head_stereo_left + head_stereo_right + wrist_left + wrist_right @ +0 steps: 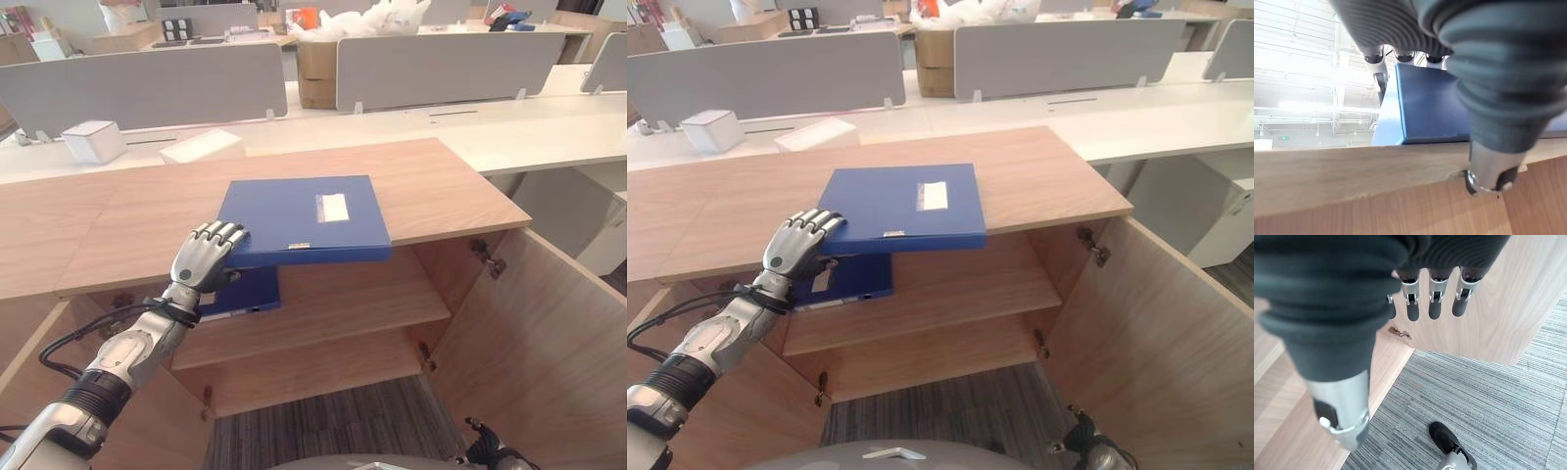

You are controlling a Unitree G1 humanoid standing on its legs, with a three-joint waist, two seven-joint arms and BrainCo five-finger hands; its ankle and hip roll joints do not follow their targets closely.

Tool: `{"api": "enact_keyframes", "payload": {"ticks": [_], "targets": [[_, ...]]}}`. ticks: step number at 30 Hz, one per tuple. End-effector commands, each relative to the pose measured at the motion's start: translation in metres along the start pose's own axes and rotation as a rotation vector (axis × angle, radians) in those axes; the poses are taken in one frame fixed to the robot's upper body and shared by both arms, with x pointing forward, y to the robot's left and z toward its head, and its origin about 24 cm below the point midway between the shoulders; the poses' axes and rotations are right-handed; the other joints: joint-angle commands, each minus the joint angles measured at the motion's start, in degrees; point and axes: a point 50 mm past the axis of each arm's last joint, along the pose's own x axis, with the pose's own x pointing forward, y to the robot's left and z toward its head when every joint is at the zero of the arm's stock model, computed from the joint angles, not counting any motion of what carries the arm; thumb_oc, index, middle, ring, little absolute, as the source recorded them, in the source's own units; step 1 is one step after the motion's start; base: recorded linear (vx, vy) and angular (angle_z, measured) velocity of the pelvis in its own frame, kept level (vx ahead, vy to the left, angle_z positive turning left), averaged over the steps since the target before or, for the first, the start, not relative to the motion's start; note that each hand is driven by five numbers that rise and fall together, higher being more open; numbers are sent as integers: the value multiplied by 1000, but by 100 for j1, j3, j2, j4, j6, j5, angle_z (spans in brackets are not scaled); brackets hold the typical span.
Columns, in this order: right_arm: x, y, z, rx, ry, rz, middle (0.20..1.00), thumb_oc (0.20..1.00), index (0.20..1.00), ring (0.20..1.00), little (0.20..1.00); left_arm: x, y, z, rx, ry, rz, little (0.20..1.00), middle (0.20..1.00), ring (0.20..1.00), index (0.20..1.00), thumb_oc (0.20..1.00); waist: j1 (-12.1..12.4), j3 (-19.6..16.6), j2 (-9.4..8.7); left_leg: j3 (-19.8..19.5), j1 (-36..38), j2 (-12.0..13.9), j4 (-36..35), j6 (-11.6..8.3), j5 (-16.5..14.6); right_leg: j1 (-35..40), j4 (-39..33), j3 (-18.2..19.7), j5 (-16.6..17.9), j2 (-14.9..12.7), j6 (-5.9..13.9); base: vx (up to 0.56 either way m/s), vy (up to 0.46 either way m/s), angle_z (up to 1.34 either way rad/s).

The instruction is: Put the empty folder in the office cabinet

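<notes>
Office cabinet top (118, 215): left hand (208, 257) pinching the blue folder's (299, 220) corner; next, I'd guess, lower it onto the shelf (343, 304) below the hand.

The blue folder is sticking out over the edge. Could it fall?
Maybe. The blue folder overhangs the front edge of the cabinet top, and the left hand grips just its near corner, so it could tip or slip down. Another blue folder already lies on the shelf right below and could block the way in.
</notes>
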Motion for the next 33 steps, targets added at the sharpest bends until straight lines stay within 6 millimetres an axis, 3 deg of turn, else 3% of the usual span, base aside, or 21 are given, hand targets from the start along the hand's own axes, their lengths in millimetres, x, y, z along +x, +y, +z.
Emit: {"api": "enact_keyframes", "payload": {"ticks": [1,11,17,20,27,33], "targets": [[5,-17,21,-13,-65,-54,1000,1000,1000,1000,1000,-7,-9,-11,22,25,-88,200,200,200,200,200,-149,1,-347,-226,-212,240,-2,-68,-18,340,24,132,-285,-666,581,26,8,-3],[5,-17,20,13,-60,-64,1000,1000,1000,1000,1000,-12,16,-7,-58,12,26,200,200,200,200,200,-75,11,-378,-289,-191,225,-2,-50,-42,385,31,93,-303,-668,567,0,0,0],[3,-15,16,36,-52,-62,1000,1000,1000,1000,1000,-28,49,0,-223,-11,169,200,200,200,200,200,57,9,-418,-360,-163,204,-2,-28,-58,456,35,41,-331,-679,565,-5,14,0],[3,-15,16,32,-53,-61,1000,1000,1000,1000,1000,-31,54,0,-243,-11,187,200,200,200,200,200,62,13,-423,-372,-157,197,-2,-23,-56,467,37,29,-330,-683,565,-7,11,10],[4,-10,18,4,-52,-31,1000,1000,1000,1000,1000,-34,93,4,-339,-44,367,200,200,200,200,200,148,17,-456,-436,-178,168,-2,-1,-45,475,44,-26,-313,-713,567,-9,8,2],[4,-9,17,1,-48,-24,1000,1000,1000,1000,1000,-36,100,6,-387,-51,397,200,200,200,200,200,158,12,-463,-430,-179,161,-2,5,-44,470,41,-35,-303,-717,570,-4,3,2]]}}
